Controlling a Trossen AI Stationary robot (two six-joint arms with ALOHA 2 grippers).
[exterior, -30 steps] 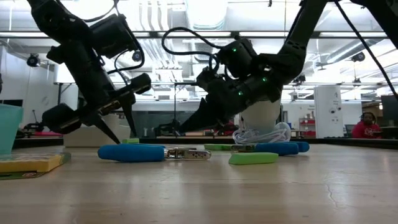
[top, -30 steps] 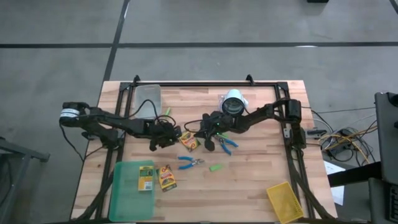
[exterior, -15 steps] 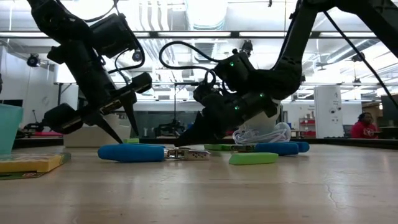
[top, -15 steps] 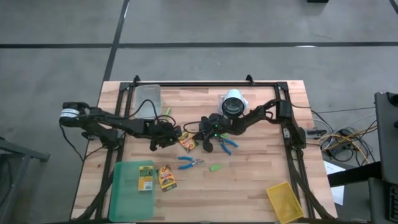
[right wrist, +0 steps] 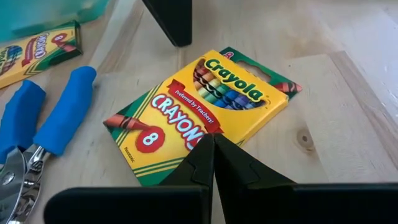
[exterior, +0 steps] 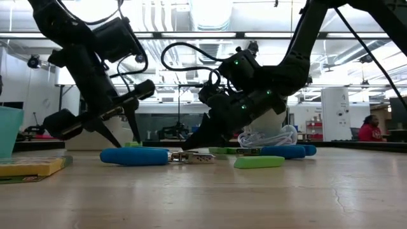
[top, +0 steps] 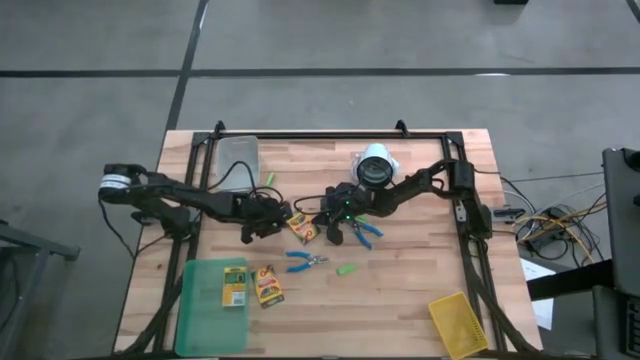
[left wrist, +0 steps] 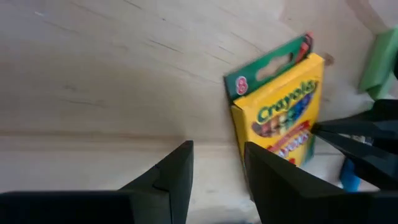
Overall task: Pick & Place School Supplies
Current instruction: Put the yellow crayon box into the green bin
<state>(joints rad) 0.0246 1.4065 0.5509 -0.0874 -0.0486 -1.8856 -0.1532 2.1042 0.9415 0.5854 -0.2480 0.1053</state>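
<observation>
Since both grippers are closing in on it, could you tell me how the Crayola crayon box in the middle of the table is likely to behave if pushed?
The Crayola crayon box lies flat on the wooden table, so it should slide, not roll or tip. Its thin cardboard probably dents under a hard pinch. The shut right gripper touching one edge would likely spin it.

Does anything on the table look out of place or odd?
Yes: a white cable bundle sits among the supplies, and the right gripper, shut, presses its tips on the flat crayon box instead of gripping it.
</observation>
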